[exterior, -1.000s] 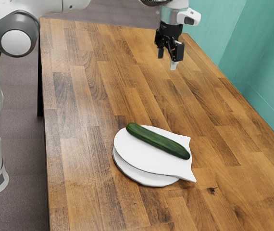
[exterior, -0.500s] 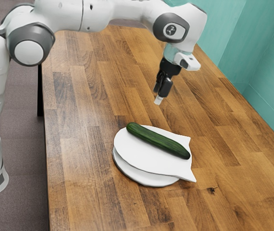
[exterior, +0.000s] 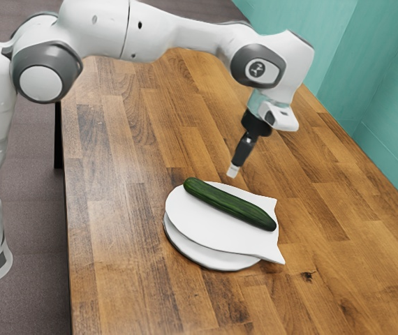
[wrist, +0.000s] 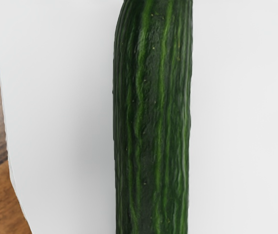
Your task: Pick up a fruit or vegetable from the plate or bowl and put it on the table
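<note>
Cucumber on the white plate, gripper above it, its opening unreadable

The black two-finger gripper hangs tilted above the dark green, ridged cucumber, apart from it. Seen edge-on in the exterior view, it hides how far it is opened, so I cannot tell whether it stands wide or narrow; it is not holding the cucumber. In the wrist view the cucumber runs out of the frame at both ends, and the plate's outline is mostly cut off. The white-and-grey arm is cropped along the exterior view's left, and the near part of the brown wood-block table runs out of frame.

The exterior view gives the cucumber's full length, with both rounded ends, and the plate's two pointed corners, like a fish's tail. The wrist view brings out lighter green streaks and small pale specks along the skin, details lost in the exterior view.

The flat white fish-shaped plate carries the cucumber, which lies lengthwise on it, one end close to the tail. Under the plate is a round white rim; whether it belongs to a second dish or the same one, I cannot tell.
</note>
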Tool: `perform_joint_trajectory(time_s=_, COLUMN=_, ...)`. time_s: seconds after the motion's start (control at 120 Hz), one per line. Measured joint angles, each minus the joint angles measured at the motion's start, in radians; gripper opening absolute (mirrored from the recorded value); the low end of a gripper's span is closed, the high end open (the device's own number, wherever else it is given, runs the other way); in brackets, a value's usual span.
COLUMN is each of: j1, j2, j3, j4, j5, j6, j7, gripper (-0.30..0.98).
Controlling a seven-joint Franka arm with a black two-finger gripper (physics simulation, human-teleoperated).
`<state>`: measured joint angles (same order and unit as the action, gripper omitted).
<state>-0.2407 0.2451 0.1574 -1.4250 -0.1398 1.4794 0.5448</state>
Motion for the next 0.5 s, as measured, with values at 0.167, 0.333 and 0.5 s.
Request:
perform_joint_trajectory(time_s=0.167, j1=-0.001, j2=0.026, j3=-0.017, j4=-0.003, j5=-0.02, j6=0.014, j7=0.044, gripper=0.69)
perform_joint_trajectory(time_s=0.333, j1=-0.002, j2=0.038, j3=-0.039, j4=-0.036, j5=-0.029, j6=0.041, j7=0.076, gripper=0.69)
perform_joint_trajectory(time_s=0.5, j1=0.0, j2=0.031, j3=-0.041, j4=-0.078, j5=-0.031, j6=0.063, j7=0.101, gripper=0.69)
